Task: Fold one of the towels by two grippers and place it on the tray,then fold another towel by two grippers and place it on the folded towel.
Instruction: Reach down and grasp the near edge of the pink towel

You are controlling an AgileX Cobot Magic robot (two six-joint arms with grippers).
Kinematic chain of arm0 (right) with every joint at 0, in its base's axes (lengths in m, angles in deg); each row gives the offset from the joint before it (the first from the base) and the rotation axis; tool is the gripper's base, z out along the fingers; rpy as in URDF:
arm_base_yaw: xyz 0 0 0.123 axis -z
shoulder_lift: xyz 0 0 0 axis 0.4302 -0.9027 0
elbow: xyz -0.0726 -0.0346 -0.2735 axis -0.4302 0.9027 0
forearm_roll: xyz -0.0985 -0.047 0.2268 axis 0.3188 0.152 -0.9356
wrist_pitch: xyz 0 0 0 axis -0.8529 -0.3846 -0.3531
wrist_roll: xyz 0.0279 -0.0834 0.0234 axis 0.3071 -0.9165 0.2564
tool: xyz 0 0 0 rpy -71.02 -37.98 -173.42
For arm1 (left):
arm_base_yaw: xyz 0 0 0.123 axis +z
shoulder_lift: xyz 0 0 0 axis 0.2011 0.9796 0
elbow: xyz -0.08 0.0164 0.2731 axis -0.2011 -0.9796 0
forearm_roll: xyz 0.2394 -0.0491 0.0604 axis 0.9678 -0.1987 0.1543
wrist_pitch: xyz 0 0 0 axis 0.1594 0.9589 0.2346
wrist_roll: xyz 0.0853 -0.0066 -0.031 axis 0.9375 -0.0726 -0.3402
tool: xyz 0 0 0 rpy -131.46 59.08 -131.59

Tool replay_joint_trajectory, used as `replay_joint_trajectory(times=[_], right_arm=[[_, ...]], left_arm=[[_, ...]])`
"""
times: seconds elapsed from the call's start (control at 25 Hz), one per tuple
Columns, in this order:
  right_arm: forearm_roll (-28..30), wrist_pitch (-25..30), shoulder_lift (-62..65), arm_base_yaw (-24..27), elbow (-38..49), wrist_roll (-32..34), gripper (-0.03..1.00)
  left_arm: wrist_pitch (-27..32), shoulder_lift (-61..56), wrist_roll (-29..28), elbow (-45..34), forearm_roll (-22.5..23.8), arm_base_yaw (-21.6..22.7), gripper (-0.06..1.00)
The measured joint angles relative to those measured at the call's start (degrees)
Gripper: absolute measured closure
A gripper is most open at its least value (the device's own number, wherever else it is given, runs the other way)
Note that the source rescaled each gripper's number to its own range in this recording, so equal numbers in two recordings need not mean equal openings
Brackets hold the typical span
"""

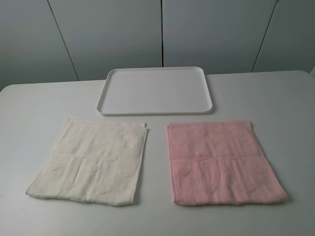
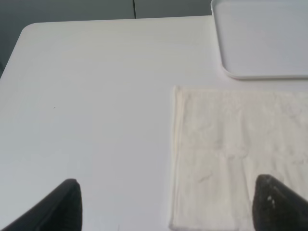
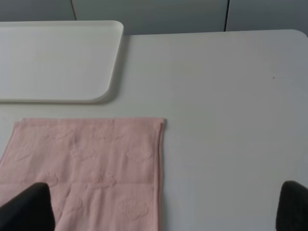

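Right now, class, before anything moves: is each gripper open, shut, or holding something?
Left gripper: open, holding nothing.
Right gripper: open, holding nothing.

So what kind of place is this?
Probably a robot test room: a plain white table, grey wall panels, and a cream towel and a pink towel laid flat by a white tray.

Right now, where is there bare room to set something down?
Bare table lies on either side of the tray, and the tray holds nothing. Tightest: the strip between the cream towel and pink towel, and between towels and tray.
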Motion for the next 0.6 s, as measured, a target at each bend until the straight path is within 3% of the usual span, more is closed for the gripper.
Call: replay_joint_trajectory(times=[0.6], right_arm=[[0.0,0.0,0.0,0.0,0.0,0.0,-0.03]], left_arm=[[0.0,0.0,0.0,0.0,0.0,0.0,0.02]])
